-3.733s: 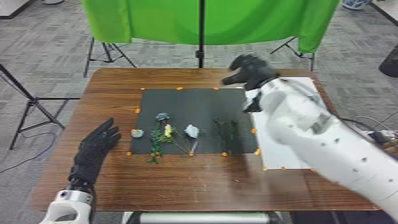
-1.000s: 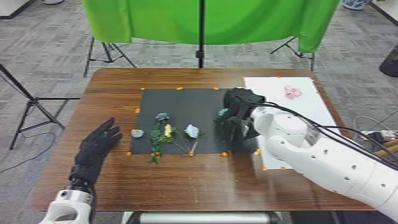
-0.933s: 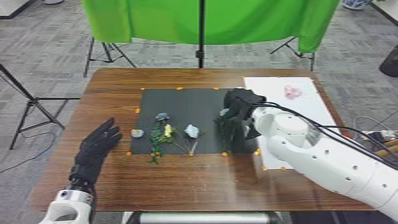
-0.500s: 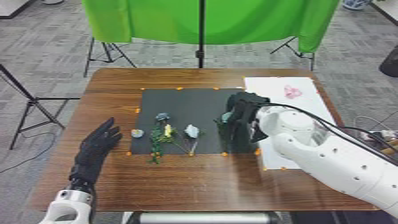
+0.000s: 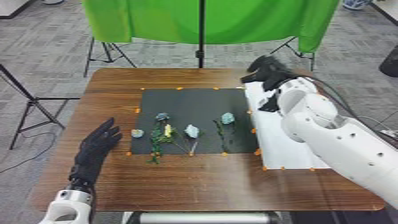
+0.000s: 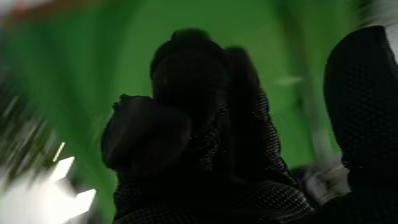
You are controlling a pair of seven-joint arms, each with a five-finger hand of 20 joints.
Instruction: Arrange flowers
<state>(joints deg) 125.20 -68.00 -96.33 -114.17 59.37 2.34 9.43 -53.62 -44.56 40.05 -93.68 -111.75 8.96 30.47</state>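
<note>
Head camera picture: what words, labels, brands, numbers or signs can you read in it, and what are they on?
None can be read: no word, label, brand, number or sign.
The orange marks along the edge of the dark mat carry no lettering I can make out.
Any print on the white right arm is too small to read.
</note>
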